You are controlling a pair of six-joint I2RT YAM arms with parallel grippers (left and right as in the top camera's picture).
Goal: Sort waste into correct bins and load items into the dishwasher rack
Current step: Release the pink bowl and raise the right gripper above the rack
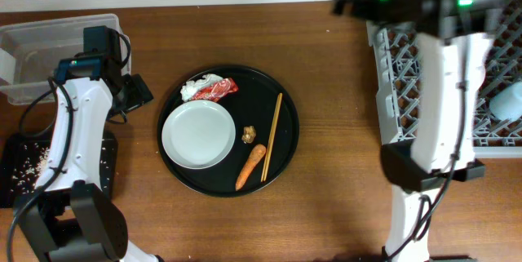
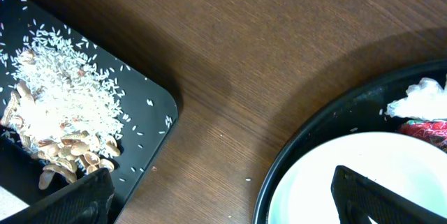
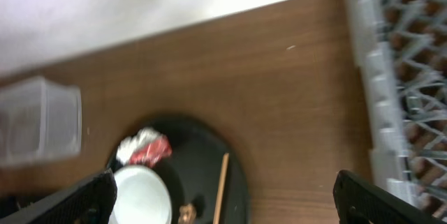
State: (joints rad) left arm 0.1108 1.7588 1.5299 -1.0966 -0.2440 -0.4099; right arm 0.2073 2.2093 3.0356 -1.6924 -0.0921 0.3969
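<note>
On the round black tray point(image 1: 285, 111) lie a white plate point(image 1: 198, 134), white tissue point(image 1: 194, 89), a red wrapper point(image 1: 220, 89), a brown lump point(image 1: 249, 135), a carrot point(image 1: 250, 166) and one chopstick point(image 1: 272, 135). Rice and shell-like husks point(image 2: 59, 112) lie in the flat black tray point(image 1: 20, 152). The clear tub point(image 1: 49, 50) looks empty. My left gripper point(image 2: 230, 203) is open and empty, between the flat tray and the plate point(image 2: 328, 182). High by the grey rack point(image 1: 408, 74), my right gripper point(image 3: 223, 206) is open and empty, with the chopstick point(image 3: 222, 182) far below.
A pale blue item point(image 1: 507, 100) sits in the rack at the far right. Bare wooden table lies between the round tray and the rack point(image 3: 408, 77). A few rice grains lie on the wood beside the flat tray point(image 2: 150, 95).
</note>
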